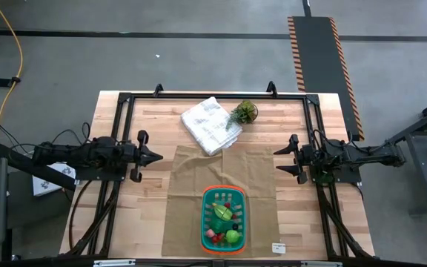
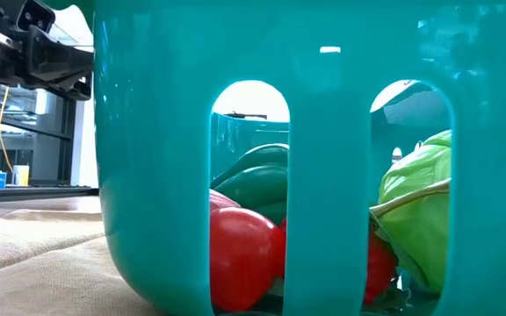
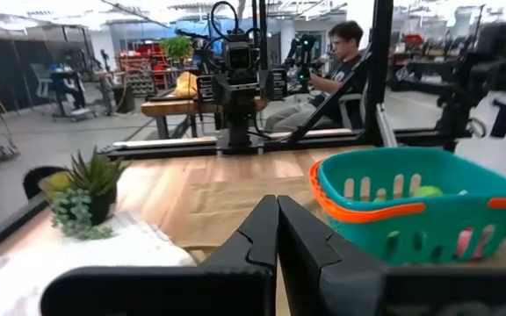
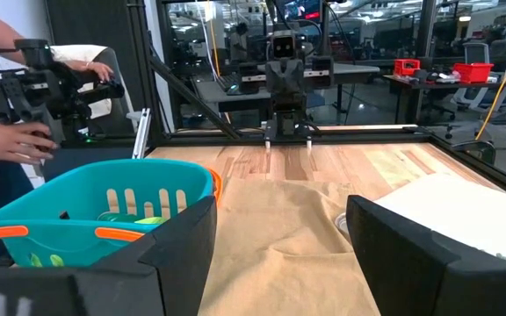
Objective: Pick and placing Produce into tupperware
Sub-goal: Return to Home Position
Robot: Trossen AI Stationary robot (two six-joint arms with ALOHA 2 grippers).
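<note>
The tupperware [image 1: 223, 220], a teal basket with an orange rim, stands on a tan cloth [image 1: 191, 185] near the table's front edge. It also shows in the left wrist view [image 3: 393, 211] and the right wrist view [image 4: 95, 206]. Produce lies inside it: green pieces [image 1: 233, 236], a small red one [image 1: 227, 205], and in the low view a red round piece [image 2: 240, 259] and a leafy green piece [image 2: 415, 211]. My left gripper [image 1: 158, 156] [image 3: 277, 204] is shut and level at the table's left, holding nothing. My right gripper [image 1: 278, 158] [image 4: 281, 206] stands open and level at the right.
A folded white cloth [image 1: 210, 124] and a small potted plant [image 1: 244, 113] sit at the far middle. A small white tag [image 1: 278, 247] lies near the front right. A black frame [image 1: 213, 95] borders the table. A person's hands [image 4: 25, 140] hold a device beyond the table's edge.
</note>
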